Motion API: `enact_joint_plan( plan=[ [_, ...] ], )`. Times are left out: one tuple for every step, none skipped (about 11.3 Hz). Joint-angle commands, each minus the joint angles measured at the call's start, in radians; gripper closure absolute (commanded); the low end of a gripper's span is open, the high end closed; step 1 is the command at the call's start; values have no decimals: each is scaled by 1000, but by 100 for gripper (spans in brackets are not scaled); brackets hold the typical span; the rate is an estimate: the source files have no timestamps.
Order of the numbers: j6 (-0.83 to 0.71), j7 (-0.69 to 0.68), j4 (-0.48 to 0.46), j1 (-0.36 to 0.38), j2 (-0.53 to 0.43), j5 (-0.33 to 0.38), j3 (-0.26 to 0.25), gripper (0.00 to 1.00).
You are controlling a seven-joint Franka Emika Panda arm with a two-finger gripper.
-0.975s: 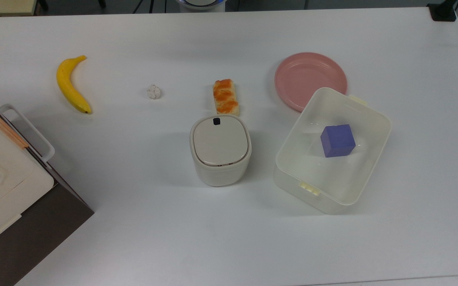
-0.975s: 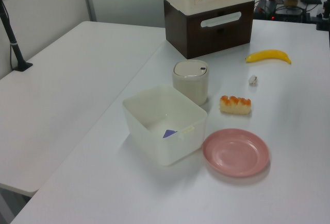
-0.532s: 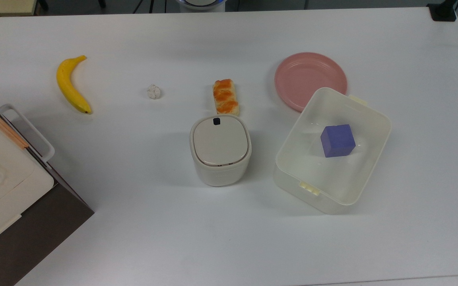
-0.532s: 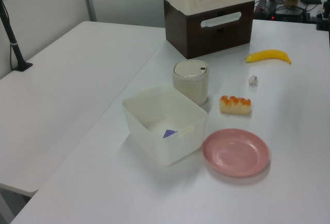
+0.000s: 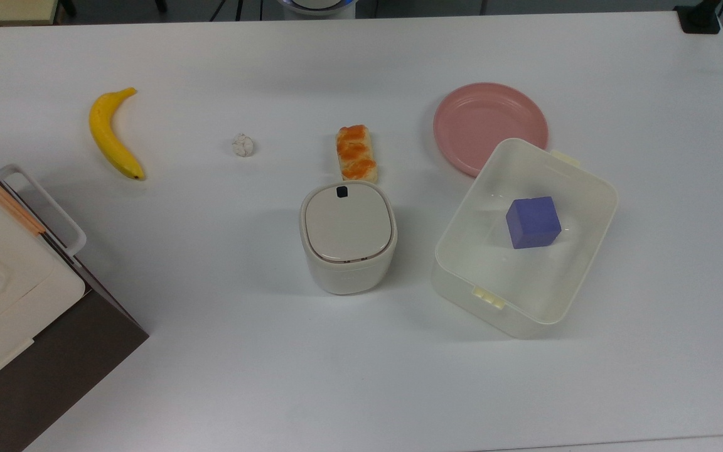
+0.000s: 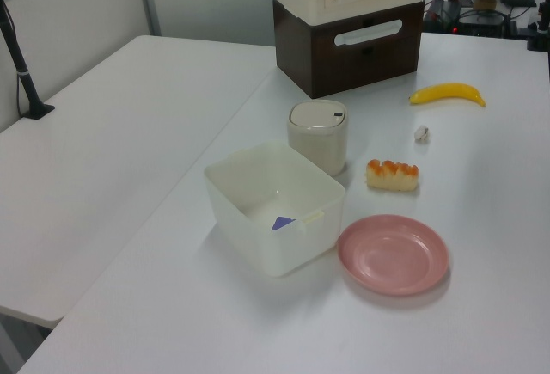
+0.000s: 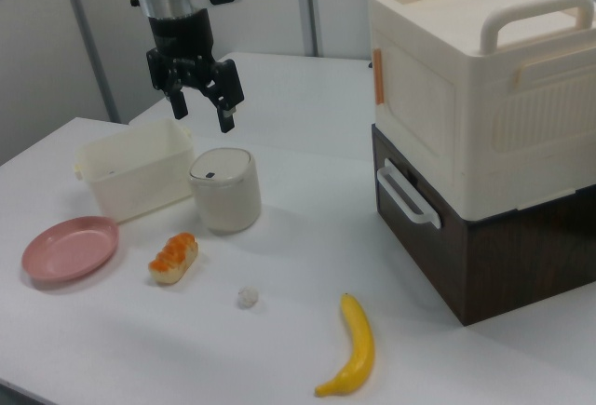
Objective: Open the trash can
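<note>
Looks like the approach step: the gripper (image 7: pixel 198 107) hangs high and off to the side of the shut trash can (image 5: pixel 348 236) mid-table, jaws spread and empty, so next it probably drops onto the black button (image 5: pixel 341 192).

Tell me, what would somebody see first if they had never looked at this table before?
Probably the robot's black hand, open and hanging high in the air off to the side of the closed trash can in the middle of the white table. Next, the bright colours: a yellow banana toward the top view's left, and a purple cube inside a clear box on the top view's right, with a pink plate just behind it.
</note>
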Motion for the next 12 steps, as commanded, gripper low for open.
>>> enact_joint_plan(
  plan=[
    [-21,13,8,4,6,3,-3,0],
    [-17,48,8,9,23,-22,-3,0],
    [-12,77,8,12,25,-39,-1,0],
    [-8,87,8,12,25,-37,-1,0],
    [17,105,8,13,22,-31,-1,0],
    [28,137,8,13,23,-28,0,0],
    [43,148,8,12,23,-26,0,0],
    [52,170,8,12,23,-23,-1,0],
    [64,206,8,13,22,-20,-1,0],
    [93,226,8,15,22,-19,0,0],
    [103,251,8,15,22,-20,0,0],
    [104,269,8,16,23,-25,3,0]
  ],
)
